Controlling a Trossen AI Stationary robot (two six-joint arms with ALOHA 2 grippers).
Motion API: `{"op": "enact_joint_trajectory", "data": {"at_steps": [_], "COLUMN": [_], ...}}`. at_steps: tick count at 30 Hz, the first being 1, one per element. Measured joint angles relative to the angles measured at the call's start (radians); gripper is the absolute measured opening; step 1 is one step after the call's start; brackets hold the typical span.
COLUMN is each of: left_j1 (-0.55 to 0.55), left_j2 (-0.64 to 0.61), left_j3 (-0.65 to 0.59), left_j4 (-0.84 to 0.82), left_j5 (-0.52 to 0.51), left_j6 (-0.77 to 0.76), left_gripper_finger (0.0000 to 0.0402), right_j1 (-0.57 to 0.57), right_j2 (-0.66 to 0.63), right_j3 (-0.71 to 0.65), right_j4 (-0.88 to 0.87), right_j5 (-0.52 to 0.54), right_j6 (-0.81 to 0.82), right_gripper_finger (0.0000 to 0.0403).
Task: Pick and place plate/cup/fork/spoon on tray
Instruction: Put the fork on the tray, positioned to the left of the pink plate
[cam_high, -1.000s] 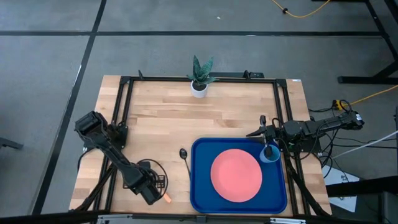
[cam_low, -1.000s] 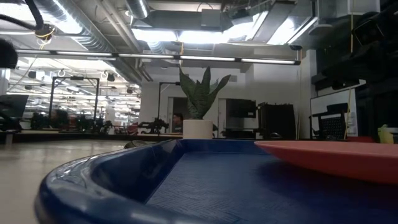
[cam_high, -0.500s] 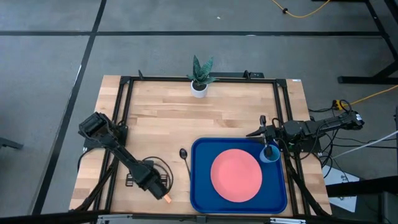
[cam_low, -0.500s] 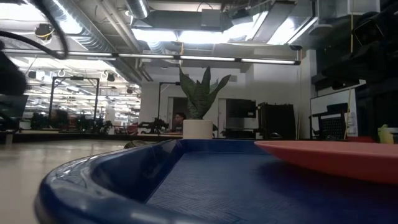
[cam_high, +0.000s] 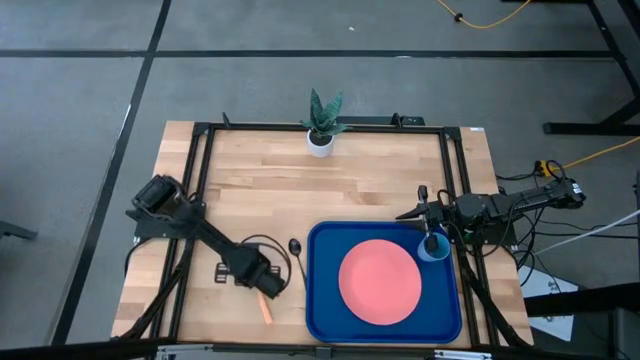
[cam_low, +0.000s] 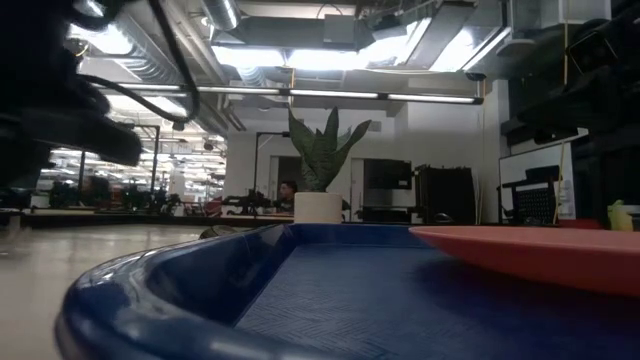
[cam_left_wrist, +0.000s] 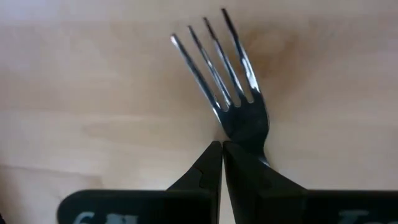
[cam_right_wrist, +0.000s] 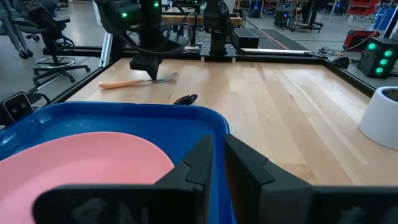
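Left claw (cam_high: 274, 287) on fork (cam_high: 264, 305), near counter (cam_high: 250, 190) front edge.
Fingers (cam_left_wrist: 208, 171) pinched shut at fork neck, tines (cam_left_wrist: 214, 65) ahead, tan handle trailing toward front. One spoon (cam_high: 297, 248) just beyond, beside tray (cam_high: 323, 318); one plate (cam_high: 379, 281) on tray; one cup (cam_high: 434, 247) in far right corner under right claw (cam_high: 431, 236), fingers narrow. Left arm stretched diagonally across.

Robotics lab / industrial workshop. Exposed ducts (cam_low: 160, 45) and strip lights (cam_low: 330, 55) are seen overhead at 12 o'clock. Office chairs (cam_right_wrist: 46, 37), more benches and green-lit equipment racks (cam_right_wrist: 376, 56) are visible behind. A butcher-block table (cam_high: 300, 190) is framed in black rails on grey concrete floor.
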Motion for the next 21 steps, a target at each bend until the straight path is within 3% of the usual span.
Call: {"op": "enact_joint_trajectory", "data": {"at_steps": [21], "left_j1": [0.183], "left_j2": [-0.009], "left_j3": [-0.003], "left_j4": [-0.047], "left_j5": [-0.080], "left_j6": [0.255], "left_gripper_finger": [0.0014], "right_j1": [0.000], "right_j2": [0.000], "right_j3": [0.000], "right_j4": [0.000], "right_j5": [0.000], "right_j6": [0.000], "right_gripper_finger": [0.0045]}}
